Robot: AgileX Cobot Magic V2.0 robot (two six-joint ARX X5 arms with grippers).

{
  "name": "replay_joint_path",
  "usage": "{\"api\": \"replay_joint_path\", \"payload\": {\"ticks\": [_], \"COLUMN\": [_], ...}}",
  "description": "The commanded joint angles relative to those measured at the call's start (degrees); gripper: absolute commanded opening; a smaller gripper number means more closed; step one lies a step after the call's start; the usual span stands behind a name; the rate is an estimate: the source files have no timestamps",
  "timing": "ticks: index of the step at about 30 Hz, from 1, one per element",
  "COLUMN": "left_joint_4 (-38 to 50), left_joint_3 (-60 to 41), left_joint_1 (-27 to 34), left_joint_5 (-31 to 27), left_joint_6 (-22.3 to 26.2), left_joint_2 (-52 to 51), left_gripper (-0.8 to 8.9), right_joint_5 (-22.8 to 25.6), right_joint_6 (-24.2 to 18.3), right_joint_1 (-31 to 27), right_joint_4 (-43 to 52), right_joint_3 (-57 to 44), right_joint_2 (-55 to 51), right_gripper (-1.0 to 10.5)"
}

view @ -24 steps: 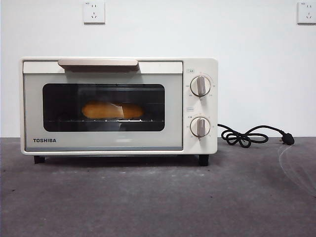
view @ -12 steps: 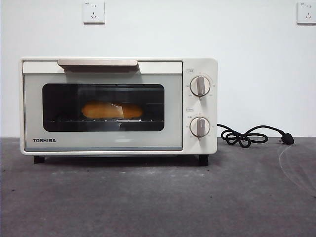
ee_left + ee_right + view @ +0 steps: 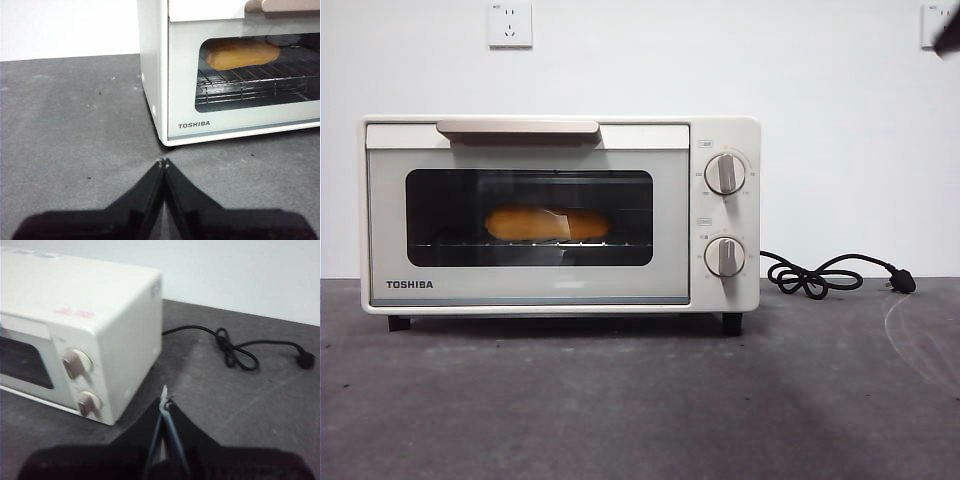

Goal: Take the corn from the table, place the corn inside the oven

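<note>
We're looking at the table, dark grey, with the oven sitting on it, door shut. Inside, on the wire rack behind the glass, lies the corn. Our left gripper hangs low near the oven's front corner, jaws pressed together, empty. Right gripper is closed too, by the knob side, near the black cord.

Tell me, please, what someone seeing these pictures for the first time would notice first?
The cream-white oven stands on the dark grey table, filling the left and middle of the front view, door closed. Behind its dark glass, the yellow-orange corn lies on the wire rack. To the oven's right, its black cord lies knotted and unplugged on the table.
</note>
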Motion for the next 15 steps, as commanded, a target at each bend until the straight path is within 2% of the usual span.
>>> {"api": "replay_joint_path", "payload": {"ticks": [1,6,15], "left_joint_4": [0.5,0.5,0.5], "left_joint_3": [-0.4,-0.4,-0.4], "left_joint_1": [-0.1,-0.1,-0.1], "left_joint_5": [0.0,0.0,0.0], "left_joint_6": [0.3,0.3,0.3], "left_joint_2": [0.0,0.0,0.0], "left_gripper": [-0.03,-0.03,-0.03], "right_joint_5": [1.8,2.3,2.2], "right_joint_6": [2.8,5.4,5.1], "right_joint_1": [-1.1,-3.4,-7.9], "right_joint_4": [4.3,5.3,4.9], "right_joint_3": [-9.1,-19.1,-27.0], "right_joint_2": [-6.5,-16.3,-26.2], "right_gripper": [-0.2,-0.2,-0.2]}}
